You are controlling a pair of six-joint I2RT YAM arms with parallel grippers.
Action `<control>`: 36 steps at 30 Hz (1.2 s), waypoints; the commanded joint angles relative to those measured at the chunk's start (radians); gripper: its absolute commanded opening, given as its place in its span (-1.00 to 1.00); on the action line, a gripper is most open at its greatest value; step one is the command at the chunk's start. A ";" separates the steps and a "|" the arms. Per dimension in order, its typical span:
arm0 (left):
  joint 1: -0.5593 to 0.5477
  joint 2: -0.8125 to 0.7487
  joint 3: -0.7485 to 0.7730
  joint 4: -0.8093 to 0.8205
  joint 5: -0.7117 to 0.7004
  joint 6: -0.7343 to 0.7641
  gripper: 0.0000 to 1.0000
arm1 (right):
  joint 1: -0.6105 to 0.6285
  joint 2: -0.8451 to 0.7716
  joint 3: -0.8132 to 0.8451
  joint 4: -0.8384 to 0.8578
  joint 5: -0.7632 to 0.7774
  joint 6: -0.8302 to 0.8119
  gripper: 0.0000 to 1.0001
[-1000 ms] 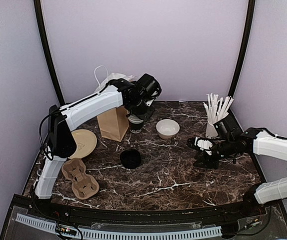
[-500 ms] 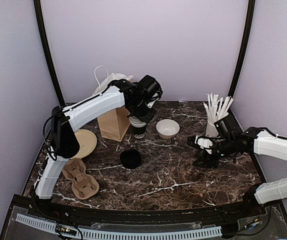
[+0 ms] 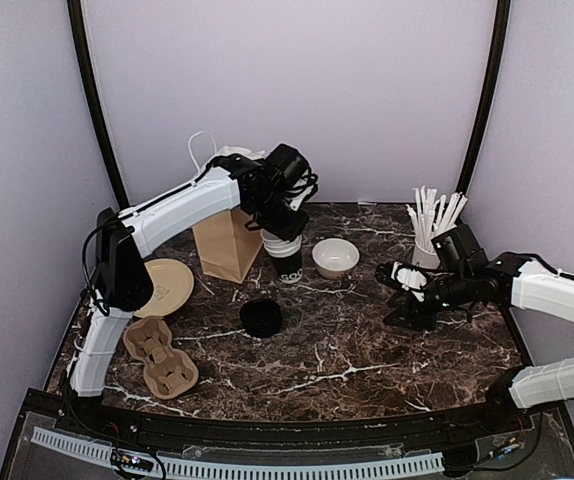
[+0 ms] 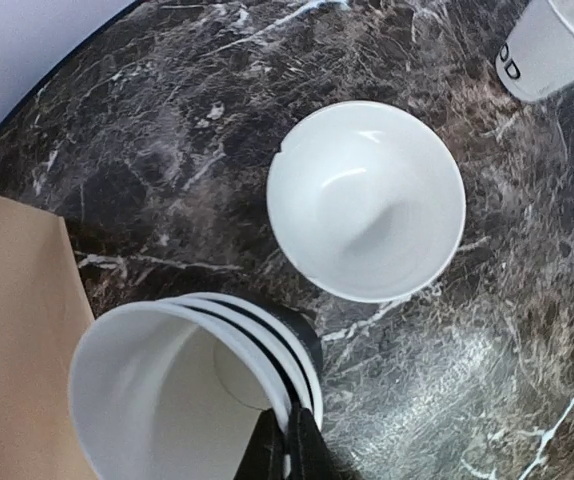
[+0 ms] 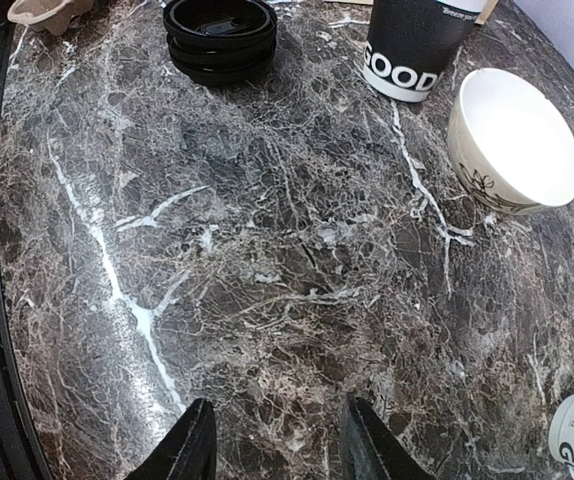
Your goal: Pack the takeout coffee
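Dark marble tabletop (image 3: 347,350) is filling my screens. By the right edge, my right claw (image 5: 279,420) is hanging partly open, holding nothing. Toward the far edge, my left claw (image 4: 289,440) is pinching the rim of the stacked coffee cups (image 3: 288,262) beside the paper bag (image 3: 227,245). I am thinking I should squeeze firmly and hold them straight up. I am not able to tell if the bottom is touching the table.

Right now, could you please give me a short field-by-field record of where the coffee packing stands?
left end effector: shut on the rim of the cup stack, beside the paper bag
cup stack: nested black cups, no lid on
right end effector: open, above the marble table, holding nothing
lids: black, stacked mid-table
cup carrier: near left, empty
bowl: white, apart from the cup stack
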 commanded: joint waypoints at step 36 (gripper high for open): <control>-0.057 -0.218 -0.151 0.050 -0.129 0.044 -1.00 | -0.103 0.523 0.666 0.161 -0.237 0.634 0.15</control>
